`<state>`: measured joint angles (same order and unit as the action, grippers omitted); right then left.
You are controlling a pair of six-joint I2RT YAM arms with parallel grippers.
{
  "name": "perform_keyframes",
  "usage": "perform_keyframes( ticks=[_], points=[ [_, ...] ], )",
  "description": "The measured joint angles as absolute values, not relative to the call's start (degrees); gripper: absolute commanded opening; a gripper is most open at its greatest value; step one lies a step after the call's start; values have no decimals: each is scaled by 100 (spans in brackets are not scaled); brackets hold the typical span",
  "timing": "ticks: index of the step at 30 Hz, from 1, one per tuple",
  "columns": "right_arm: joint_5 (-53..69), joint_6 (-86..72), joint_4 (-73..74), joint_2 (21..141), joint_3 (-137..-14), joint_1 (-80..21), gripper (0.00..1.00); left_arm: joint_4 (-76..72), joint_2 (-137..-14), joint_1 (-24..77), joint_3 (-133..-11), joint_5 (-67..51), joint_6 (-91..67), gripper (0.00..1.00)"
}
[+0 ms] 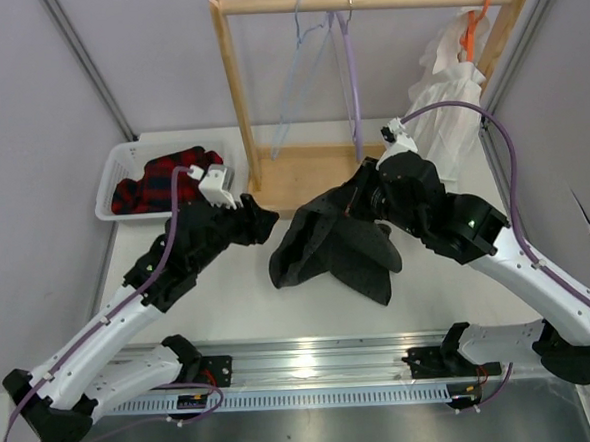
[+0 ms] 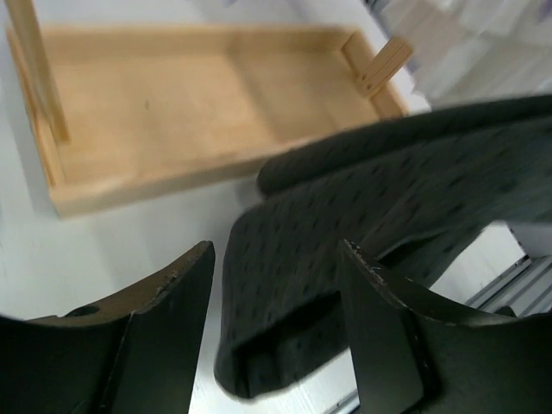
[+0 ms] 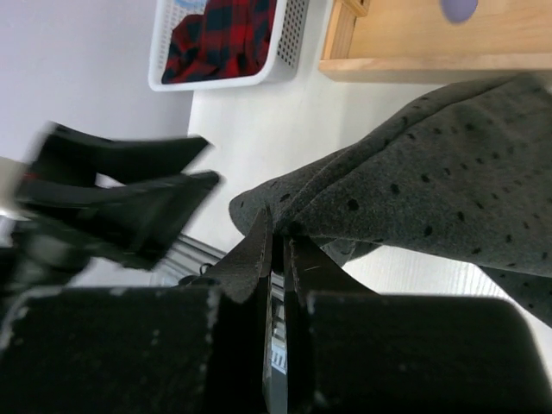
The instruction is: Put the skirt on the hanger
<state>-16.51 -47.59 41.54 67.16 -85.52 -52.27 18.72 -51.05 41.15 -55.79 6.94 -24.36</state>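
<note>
The dark dotted skirt hangs bunched over the table's middle, its lower folds hanging above the surface. My right gripper is shut on its upper edge; in the right wrist view the jaws pinch the cloth's hem, and the skirt spreads away to the right. My left gripper is open at the skirt's left side. In the left wrist view its fingers stand wide apart, and a fold of the skirt lies between and beyond them, unclamped. The pale blue hanger hangs on the wooden rail.
A wooden rack with a tray base stands behind the skirt. It also carries a lavender hanger and an orange hanger with a white garment. A white basket holding a red plaid garment sits at the back left.
</note>
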Motion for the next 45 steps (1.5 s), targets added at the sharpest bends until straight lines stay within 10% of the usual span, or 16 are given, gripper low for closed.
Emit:
perform_keyframes(
  ticks=[23,45],
  points=[
    [-1151,-4799,4086,6637,-8597,-4762,0,609,-4322,4379,-2497,987,-3557,47],
    [-1002,-4799,4086,6477,-8597,-4630,0,-141,-5011,4915,-2119,891,-4040,47]
  ],
)
